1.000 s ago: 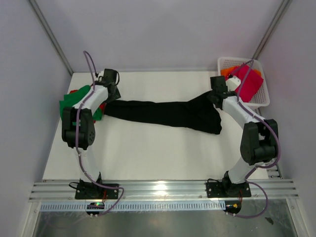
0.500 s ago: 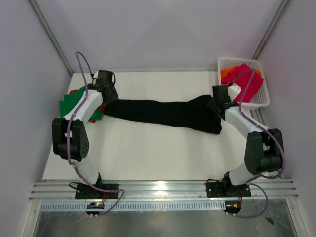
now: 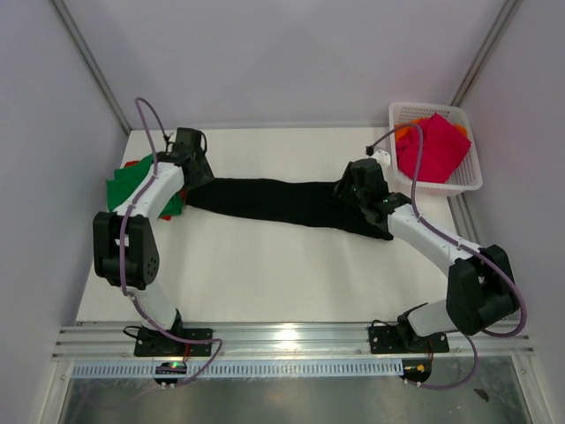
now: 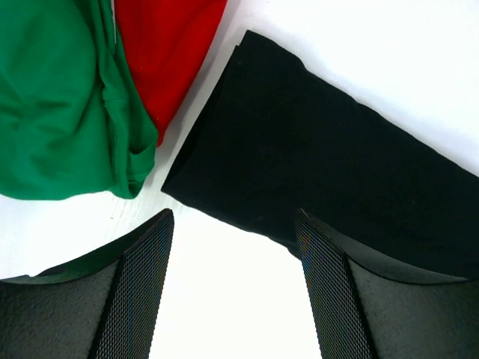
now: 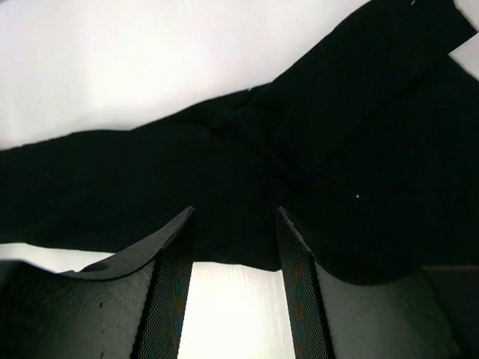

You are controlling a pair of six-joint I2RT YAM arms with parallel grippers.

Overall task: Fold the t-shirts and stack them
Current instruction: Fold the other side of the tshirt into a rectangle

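Observation:
A large black t-shirt (image 3: 291, 203) lies stretched in a long band across the table. My left gripper (image 3: 196, 171) hovers open at its left end. In the left wrist view the open left gripper (image 4: 233, 223) frames bare table, with the black t-shirt (image 4: 329, 164) corner just ahead and touching neither finger. Green (image 4: 60, 112) and red (image 4: 165, 52) t-shirts lie beside that corner. My right gripper (image 3: 355, 187) is over the bunched right end. In its wrist view the right gripper (image 5: 233, 217) stands open above the black t-shirt's (image 5: 299, 142) near edge, holding nothing.
The green t-shirt (image 3: 131, 187) and red t-shirt (image 3: 181, 193) sit piled at the table's left edge. A white lattice basket (image 3: 424, 107) at the back right holds a magenta-pink t-shirt (image 3: 433, 146) over an orange one (image 3: 403, 132). Walls close in on three sides.
My right arm has swung left, away from the basket, and now sits over the black t-shirt's right end with its jaws a little wider. The left arm's elbow shifted outward; its gripper stayed put.

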